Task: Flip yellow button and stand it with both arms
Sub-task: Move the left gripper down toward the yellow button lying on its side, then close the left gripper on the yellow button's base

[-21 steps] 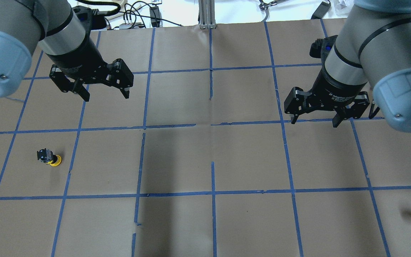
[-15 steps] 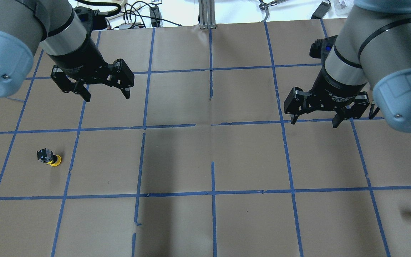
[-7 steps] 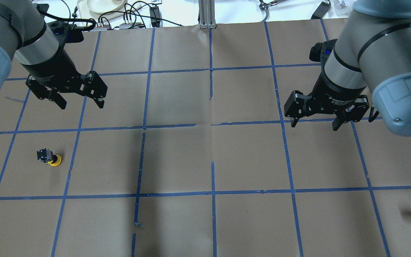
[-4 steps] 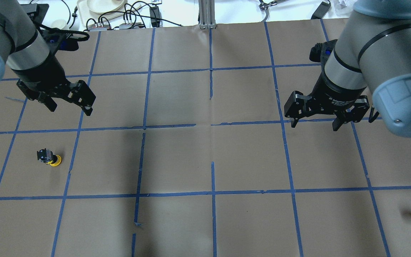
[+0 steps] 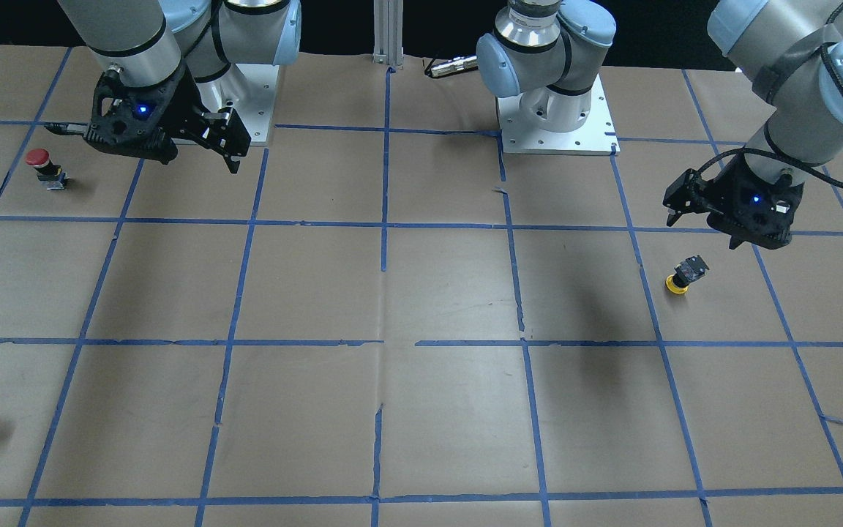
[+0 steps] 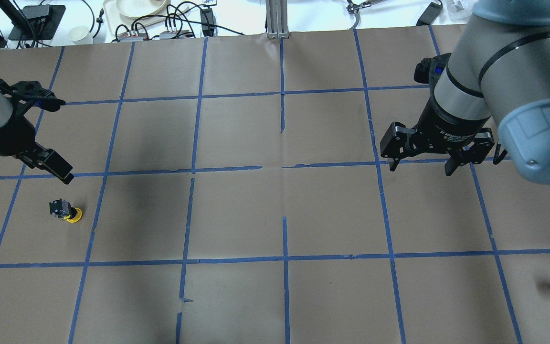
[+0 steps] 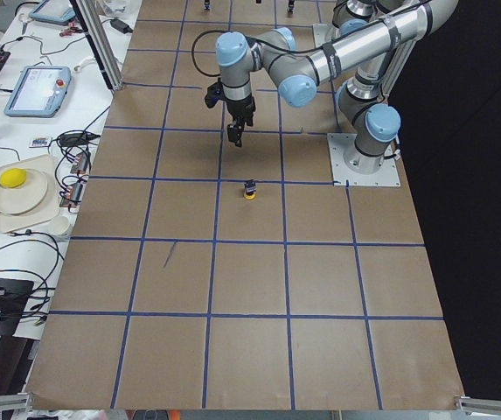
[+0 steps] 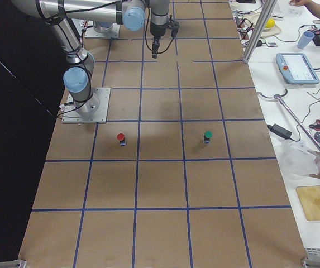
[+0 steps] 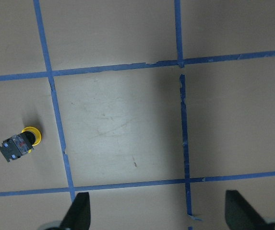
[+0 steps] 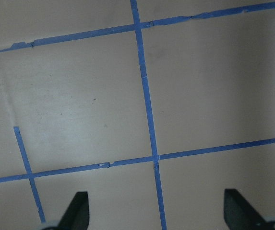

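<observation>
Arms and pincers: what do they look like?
The left arm and right arm are silver-grey tubes with light-blue joint caps; a black cable loops along the left. Left pincer and right pincer are black, two-fingered, blue-lit; white lettering marks the right's collar.

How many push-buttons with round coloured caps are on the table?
3. The yellow-capped push-button is on the robot's left half of the brown table. The red-capped push-button is on the right half, near the robot; the green-capped push-button farther out. More may be hidden.

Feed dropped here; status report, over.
Left gripper open, short of yellow button. Right gripper open, empty, far side. Button lying on its side, untouched. Nothing between.
</observation>
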### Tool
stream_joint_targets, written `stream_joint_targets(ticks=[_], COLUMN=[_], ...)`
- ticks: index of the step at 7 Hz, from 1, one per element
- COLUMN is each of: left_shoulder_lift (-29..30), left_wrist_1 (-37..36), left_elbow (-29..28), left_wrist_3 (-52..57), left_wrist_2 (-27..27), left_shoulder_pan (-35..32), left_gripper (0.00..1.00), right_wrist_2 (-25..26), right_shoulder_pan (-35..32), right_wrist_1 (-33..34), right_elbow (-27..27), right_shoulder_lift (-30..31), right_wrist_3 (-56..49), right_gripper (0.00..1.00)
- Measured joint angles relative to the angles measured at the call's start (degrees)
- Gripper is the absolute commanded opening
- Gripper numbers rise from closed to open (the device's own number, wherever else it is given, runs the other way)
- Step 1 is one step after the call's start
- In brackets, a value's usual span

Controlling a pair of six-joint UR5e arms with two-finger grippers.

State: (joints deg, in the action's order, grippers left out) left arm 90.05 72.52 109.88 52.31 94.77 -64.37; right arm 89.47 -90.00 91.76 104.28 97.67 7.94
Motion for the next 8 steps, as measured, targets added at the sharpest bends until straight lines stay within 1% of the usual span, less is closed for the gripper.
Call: stream_joint_targets(ticks=[1, 2, 3, 5, 6, 8], left_shoulder_lift=[0.08, 0.19, 0.31, 1.21, 2.67, 6.26], left_wrist_1=[-4.66, -7.01, -7.83, -8.23, -8.35, -8.52], left_elbow=[3.54, 5.85, 7.17, 8.38, 8.21, 8.37], left_wrist_3=[5.74, 12.01, 17.46, 27.3, 34.01, 44.48], left_wrist_2=[-0.07, -0.45, -1.31, -2.43, -3.03, -7.2], left_shoulder_pan=[1.94, 3.7, 5.26, 7.55, 8.72, 13.77], left_gripper=[0.95, 0.95, 0.95, 0.96, 0.99, 0.99], right_wrist_2=[0.02, 0.04, 0.02, 0.04, 0.04, 0.06], right_shoulder_pan=[0.0, 0.0, 0.0, 0.0, 0.0, 0.0], right_wrist_1=[0.0, 0.0, 0.0, 0.0, 0.0, 0.02], right_elbow=[0.11, 0.27, 0.35, 0.4, 0.4, 0.43], right_shoulder_lift=[0.0, 0.06, 0.11, 0.15, 0.15, 0.15], right_wrist_3=[-0.01, 0.03, 0.05, 0.02, 0.02, -0.01], right_gripper=[1.0, 1.0, 1.0, 1.0, 1.0, 1.0])
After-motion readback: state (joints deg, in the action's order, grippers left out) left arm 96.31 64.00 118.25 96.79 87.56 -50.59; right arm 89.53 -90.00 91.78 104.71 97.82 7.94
